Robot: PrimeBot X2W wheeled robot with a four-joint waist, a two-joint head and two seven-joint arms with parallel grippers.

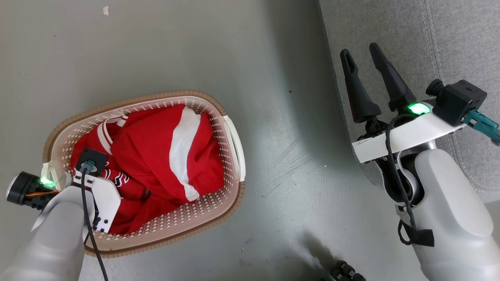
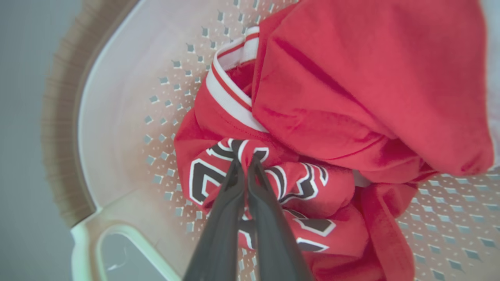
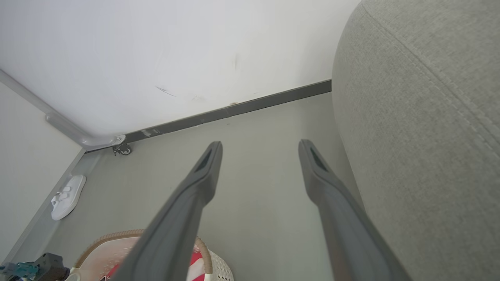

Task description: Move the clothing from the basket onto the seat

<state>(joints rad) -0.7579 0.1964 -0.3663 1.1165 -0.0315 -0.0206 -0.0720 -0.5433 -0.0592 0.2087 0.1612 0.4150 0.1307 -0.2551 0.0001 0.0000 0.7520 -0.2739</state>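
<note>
The floor (image 1: 273,175) is smooth matt grey with faint scuffs. In the right wrist view it runs to a plain white wall (image 3: 156,58), edged by a dark skirting strip (image 3: 234,111). A small caster (image 3: 124,149) sits in the corner, and a white slipper (image 3: 68,197) lies flat beside the side wall.

The basket (image 1: 175,95) stands on the floor, well apart from the seat (image 1: 461,39). It is cream plastic and a rounded rectangle, its walls pierced with rows of small diamond holes, its rim trimmed in ribbed brown, with a moulded loop handle on the side.

The seat is light-grey woven fabric, coarse in texture, with a rounded edge and a stitched seam.

The clothing (image 1: 156,156) is all inside the basket, in a crumpled heap of soft red cloth. The plainer garment (image 1: 183,144) carries a broad white panel and lies on top. The lettered garment (image 2: 297,183) has black block characters outlined in white, and a striped white band (a collar or a cuff, hard to say which).

The left gripper (image 2: 245,160) reaches down into the basket, its dark tapered fingers pinched together on a fold of the lettered garment. The right gripper (image 1: 361,50) hangs over the seat's edge with its fingers spread apart, holding nothing
</note>
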